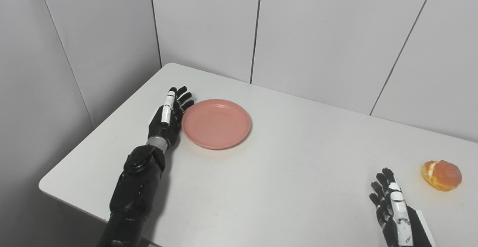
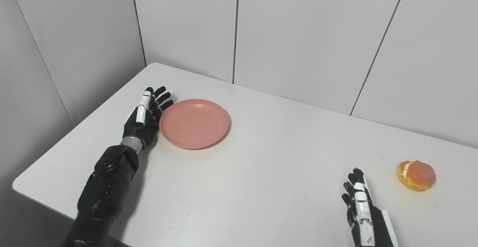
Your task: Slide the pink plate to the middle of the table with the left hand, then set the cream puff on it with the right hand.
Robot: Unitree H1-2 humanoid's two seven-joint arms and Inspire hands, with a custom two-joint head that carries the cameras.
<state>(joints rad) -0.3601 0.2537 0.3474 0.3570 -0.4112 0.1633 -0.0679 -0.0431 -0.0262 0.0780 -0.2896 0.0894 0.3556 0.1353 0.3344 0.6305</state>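
Just beside the pink plate (image 1: 216,123), the left hand (image 1: 167,118) is resting, fingers (image 1: 183,98) spread wide, empty; right hand (image 1: 392,204) is hovering, fingers loosely apart, near the cream puff (image 1: 441,175).

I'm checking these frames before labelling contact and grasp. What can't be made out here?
- Left hand against plate: both views show it at the plate's left rim, but the hand's own back hides whether it touches.
- Right hand: cut off by the bottom edge in both views; palm unseen.
- Cream puff: its far side and underside are hidden by its own body.
- Table: near and right edges run out of frame.
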